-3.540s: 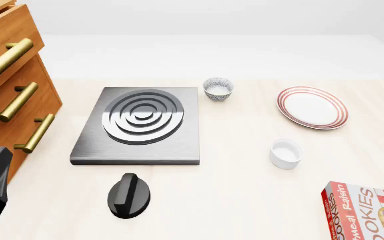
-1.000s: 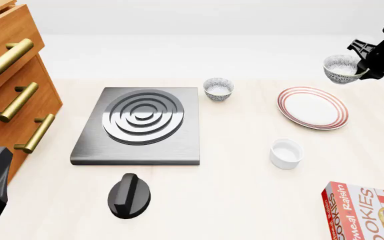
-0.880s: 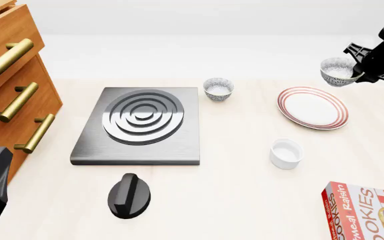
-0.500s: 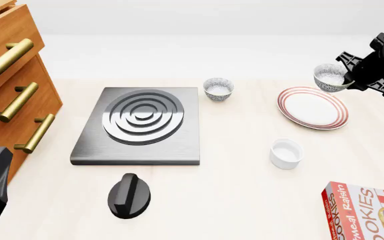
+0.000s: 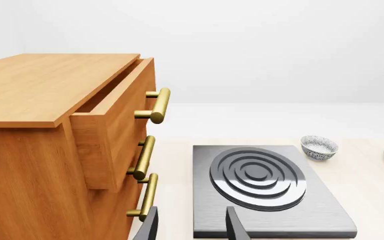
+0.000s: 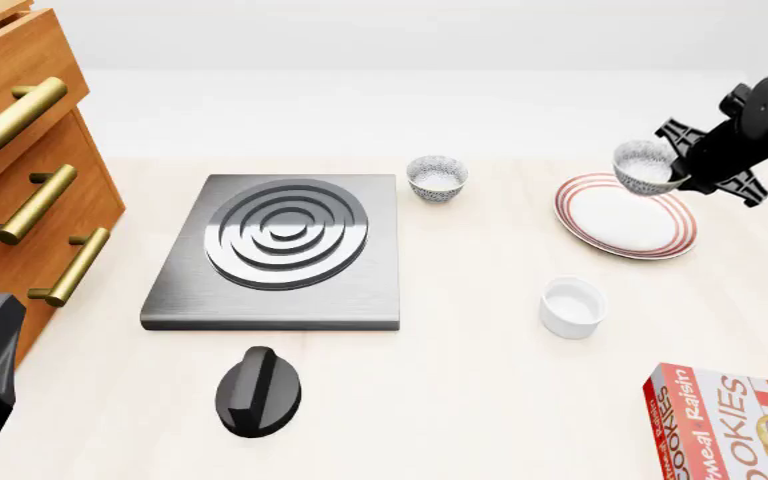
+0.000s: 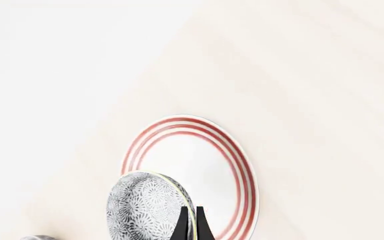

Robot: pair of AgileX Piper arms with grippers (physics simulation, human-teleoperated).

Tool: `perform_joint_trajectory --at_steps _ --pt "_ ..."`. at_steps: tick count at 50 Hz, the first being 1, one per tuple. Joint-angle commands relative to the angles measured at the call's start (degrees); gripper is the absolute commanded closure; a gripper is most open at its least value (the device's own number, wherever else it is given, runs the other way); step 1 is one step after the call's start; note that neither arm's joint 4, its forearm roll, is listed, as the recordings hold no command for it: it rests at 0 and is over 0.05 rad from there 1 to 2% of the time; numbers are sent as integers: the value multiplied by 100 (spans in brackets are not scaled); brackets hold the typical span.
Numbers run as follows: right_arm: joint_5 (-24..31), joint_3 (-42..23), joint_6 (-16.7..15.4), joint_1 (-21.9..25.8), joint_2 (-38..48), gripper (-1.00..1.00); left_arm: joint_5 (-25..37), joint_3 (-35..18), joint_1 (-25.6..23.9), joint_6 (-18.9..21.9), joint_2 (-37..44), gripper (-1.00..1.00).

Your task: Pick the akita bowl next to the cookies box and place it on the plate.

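Note:
My right gripper [image 6: 675, 172] is shut on the rim of the akita bowl [image 6: 640, 164], a small grey-and-white patterned bowl. It hangs tilted in the air over the far edge of the plate [image 6: 628, 226], a white plate with red rings. In the right wrist view the bowl [image 7: 144, 204] is on its side between the dark fingertips [image 7: 184, 224], with the plate [image 7: 202, 162] below. The cookies box [image 6: 728, 424] lies at the near right corner. My left gripper [image 5: 192, 230] stands open, low at the near left.
An identical bowl [image 6: 438, 178] sits by the far right corner of the grey stove plate [image 6: 284, 245]. A plain white cup [image 6: 572, 307] stands nearer than the plate. A black knob [image 6: 259, 392] lies in front of the stove. A wooden drawer cabinet [image 6: 24, 170] with brass handles fills the left side.
The right arm came in holding the bowl and has moved left and down, from beyond the plate's right side to over its far edge. The left arm has not moved.

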Motion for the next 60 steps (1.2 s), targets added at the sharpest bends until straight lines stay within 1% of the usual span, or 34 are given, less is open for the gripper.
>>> perform_joint_trajectory --at_steps 1,3,8,11,25,43,60 --pt "-55 -55 -131 -27 99 100 0 0 0 0 0 -100" --pt "-99 -22 -77 18 92 100 0 0 0 0 0 -100" --pt "-148 7 -80 24 110 100 0 0 0 0 0 -100" --pt "-158 4 -177 -9 199 100 0 0 0 0 0 -100" --pt "-257 37 -222 -16 304 100 0 0 0 0 0 -100" --pt "-464 78 -61 120 551 100 0 0 0 0 0 -100" --pt "-491 12 -167 31 685 100 0 0 0 0 0 -100"
